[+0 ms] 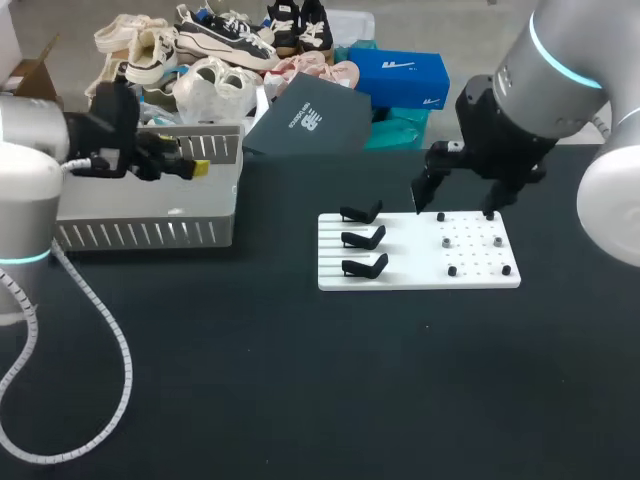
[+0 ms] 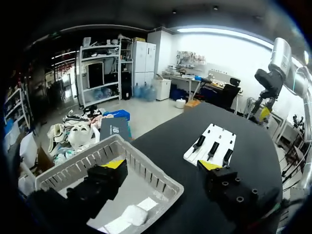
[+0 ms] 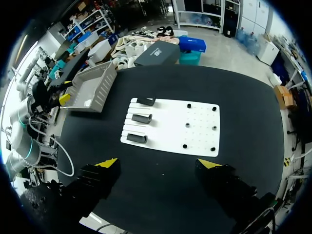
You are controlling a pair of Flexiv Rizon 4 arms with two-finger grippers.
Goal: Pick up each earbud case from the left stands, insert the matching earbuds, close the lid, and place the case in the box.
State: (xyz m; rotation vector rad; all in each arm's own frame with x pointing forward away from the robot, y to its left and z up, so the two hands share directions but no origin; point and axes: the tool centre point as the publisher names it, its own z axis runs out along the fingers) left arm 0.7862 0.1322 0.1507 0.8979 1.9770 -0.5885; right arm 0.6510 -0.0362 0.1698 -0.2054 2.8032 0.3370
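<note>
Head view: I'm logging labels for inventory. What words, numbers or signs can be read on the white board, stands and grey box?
None. The white board, its three black stands and the grey slatted box show no words, numbers or signs.

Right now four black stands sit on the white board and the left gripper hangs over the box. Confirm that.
Wrong in one respect: the board carries three stands, not four, as the head view shows. The left gripper does hang over the box.
</note>
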